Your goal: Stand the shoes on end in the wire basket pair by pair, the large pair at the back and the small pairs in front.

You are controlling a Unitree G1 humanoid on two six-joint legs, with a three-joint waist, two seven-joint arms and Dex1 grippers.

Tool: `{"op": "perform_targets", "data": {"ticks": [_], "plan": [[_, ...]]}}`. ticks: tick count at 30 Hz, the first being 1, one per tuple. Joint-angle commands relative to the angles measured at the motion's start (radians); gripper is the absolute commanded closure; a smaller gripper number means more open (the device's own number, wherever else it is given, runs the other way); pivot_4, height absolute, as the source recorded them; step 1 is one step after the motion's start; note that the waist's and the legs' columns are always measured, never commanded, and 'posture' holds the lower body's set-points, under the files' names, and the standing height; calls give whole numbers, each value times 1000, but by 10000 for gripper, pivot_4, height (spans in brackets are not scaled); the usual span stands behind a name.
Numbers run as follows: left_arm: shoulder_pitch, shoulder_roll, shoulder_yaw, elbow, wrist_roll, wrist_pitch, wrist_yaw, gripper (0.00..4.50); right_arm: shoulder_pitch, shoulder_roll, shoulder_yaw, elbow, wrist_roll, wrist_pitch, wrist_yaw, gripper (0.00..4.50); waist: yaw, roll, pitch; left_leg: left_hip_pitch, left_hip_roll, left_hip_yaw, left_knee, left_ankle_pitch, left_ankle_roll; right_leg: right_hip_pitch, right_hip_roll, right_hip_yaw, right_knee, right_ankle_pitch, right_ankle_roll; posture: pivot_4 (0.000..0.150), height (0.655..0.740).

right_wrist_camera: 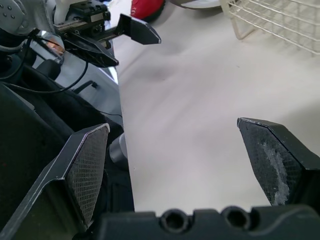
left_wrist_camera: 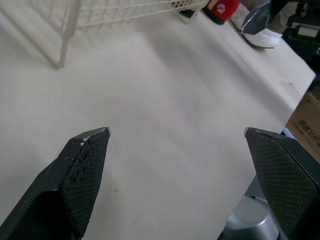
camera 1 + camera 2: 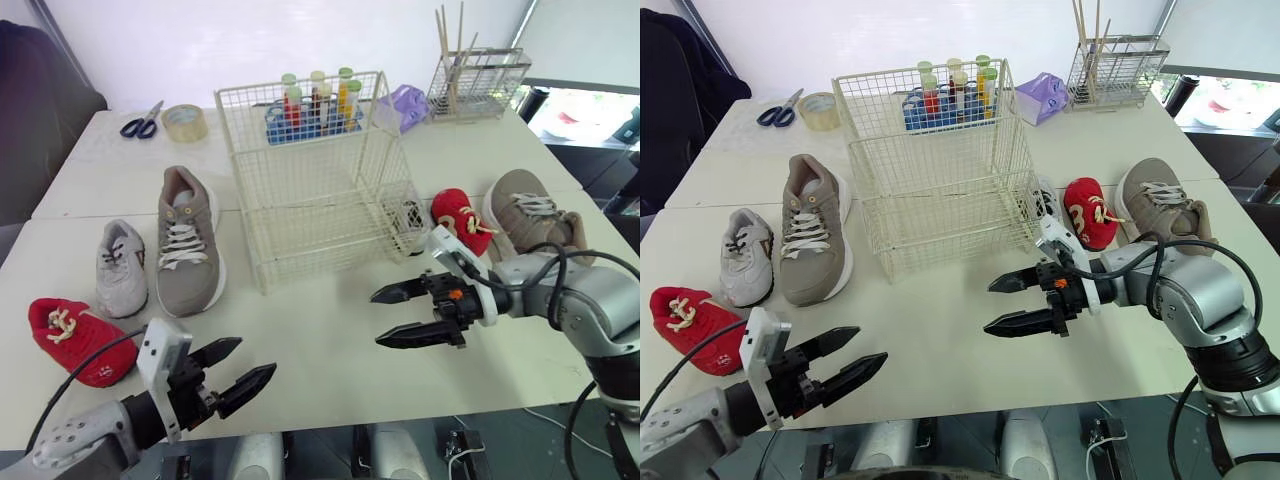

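White-coated wire basket (image 3: 320, 180) stands at the middle of the table (image 3: 320, 350). All six shoes lie on the tabletop outside it.

To its left are three:
- left tan shoe (image 3: 187, 240), large, nearest the basket
- left grey shoe (image 3: 121, 268), small, just beside the tan one
- left red shoe (image 3: 70, 340), small, closest to the near edge

To its right, three close together:
- right grey shoe (image 3: 408, 222), just beside the basket wall
- right red shoe (image 3: 462, 220), next along
- right tan shoe (image 3: 530, 215), outermost

My left gripper (image 3: 255, 357) hovers by the near edge, near the left red shoe. Its fingers are spread wide with nothing between them. My right gripper (image 3: 378, 319) hangs over bare table in front of the basket's right corner. Its fingers are likewise parted and empty, tips pointing toward my left.

Behind the basket is a test-tube rack (image 3: 318, 100). At the far left corner are scissors (image 3: 143, 120) and a tape roll (image 3: 185, 122).
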Motion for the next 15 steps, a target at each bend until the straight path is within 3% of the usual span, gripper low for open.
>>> {"op": "perform_targets", "data": {"ticks": [1, 4, 8, 11, 15], "plan": [[-59, 88, 33, 19, -6, 28, -63, 0, -31, -71, -61, -45, 10, -12, 34, 367, 0, 0, 0, 0, 0, 1, 0, 0, 0, 0, 0, 1, 1, 0, 0, 1500, 7400], [-57, 291, 289, 34, -117, 122, -237, 0, -180, -148, -81, 3, -11, -33, 90, 367, -4, 0, 3, -1, 0, 1, 1, 0, -1, -4, 0, 1, 6, 0, 0, 1500, 7400], [-131, 463, 564, 107, -348, 243, -313, 0, -405, -168, 25, 187, -164, -176, 206, 367, -11, 2, 5, 0, 1, 4, 0, 1, -2, -11, 2, 4, 7, 0, -1, 1500, 7400], [-235, 539, 616, 153, -451, 270, -298, 0, -536, -134, 155, 320, -337, -354, 313, 367, -14, 2, 5, -1, 2, 5, -2, 1, -2, -12, 2, 5, 7, 0, -1, 1500, 7400], [-295, 549, 632, 140, -552, 286, -239, 0, -662, -43, 263, 502, -509, -567, 406, 367, -29, 1, 6, -2, 1, 15, -3, 1, -2, -11, 2, 11, 8, 1, 1, 1500, 7400]]}}
